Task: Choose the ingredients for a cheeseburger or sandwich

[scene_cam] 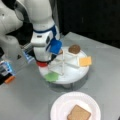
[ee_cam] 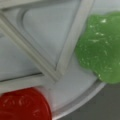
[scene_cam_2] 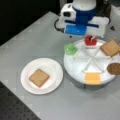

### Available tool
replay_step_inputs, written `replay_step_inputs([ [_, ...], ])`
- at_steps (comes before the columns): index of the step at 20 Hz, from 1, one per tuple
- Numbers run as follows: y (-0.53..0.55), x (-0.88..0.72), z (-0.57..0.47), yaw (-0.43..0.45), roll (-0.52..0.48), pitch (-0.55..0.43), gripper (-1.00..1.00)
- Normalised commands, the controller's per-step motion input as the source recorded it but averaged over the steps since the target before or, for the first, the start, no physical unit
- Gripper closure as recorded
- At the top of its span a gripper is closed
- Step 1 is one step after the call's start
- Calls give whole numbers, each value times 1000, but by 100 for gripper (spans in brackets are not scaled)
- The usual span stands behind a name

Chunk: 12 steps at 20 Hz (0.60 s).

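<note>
One brown toast square (scene_cam_2: 38, 77) on white paper plate (scene_cam_2: 53, 82), one more toast square (scene_cam_2: 110, 47), one green lettuce blob (ee_cam: 101, 47), one red tomato disc (ee_cam: 22, 105) on white divided tray (scene_cam_2: 77, 72), claw (scene_cam_2: 90, 40) above tomato, opening cannot be told.

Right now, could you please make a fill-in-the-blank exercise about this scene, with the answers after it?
1. The paper plate holds one piece, a brown ____ square.
2. The lettuce is ____ in colour.
3. On the divided tray, the cheese lies beside the round dark ____.
4. The wrist view shows the lettuce and the red ____.

Answers: toast; green; patty; tomato
</note>
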Motion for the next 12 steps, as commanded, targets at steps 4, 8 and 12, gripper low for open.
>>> replay_step_inputs([
  [4, -420, 281, -28, -417, 87, 116, -100],
  [8, -385, 324, 4, -337, 236, 141, -100],
  [12, -325, 341, 69, -190, 232, 76, -100],
])
